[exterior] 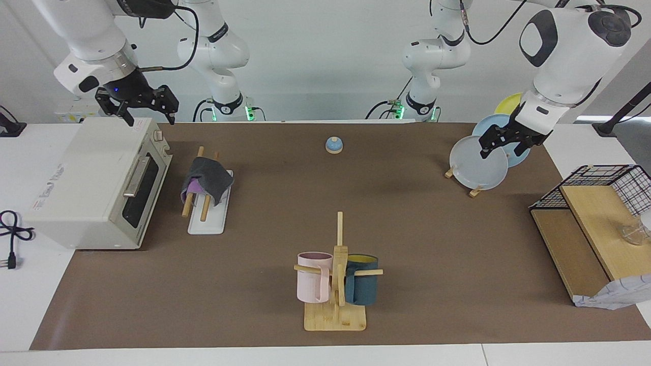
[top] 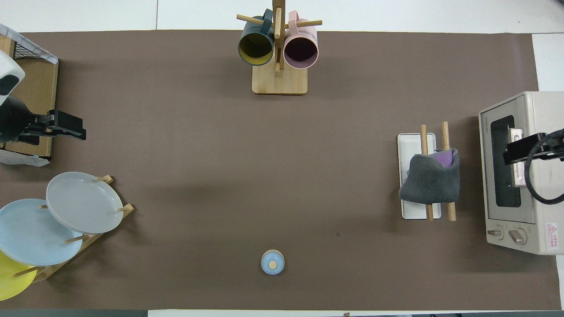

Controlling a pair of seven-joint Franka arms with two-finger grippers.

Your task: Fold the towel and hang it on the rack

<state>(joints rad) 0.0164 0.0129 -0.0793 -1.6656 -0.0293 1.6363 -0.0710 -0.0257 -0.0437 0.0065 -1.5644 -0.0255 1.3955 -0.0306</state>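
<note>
The black two-finger right gripper (exterior: 147, 113) hangs open and empty over the cream toaster oven (exterior: 96, 188); the overhead view catches only its tip. The left gripper (exterior: 503, 145), seemingly open, waits beside the plate stand. The folded purple-and-grey towel (top: 431, 180) drapes across the two-rod wooden rack (top: 417, 141) beside the oven.

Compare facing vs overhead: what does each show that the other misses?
Facing only: both arm bases and bodies, and the right gripper open and empty, raised over the toaster oven; the left gripper open beside the plate stand.
Overhead only: the inside of the mugs, and the oven's knobs.
Both: the towel draped grey side out over the rack, purple peeking at one edge; the bell.
</note>
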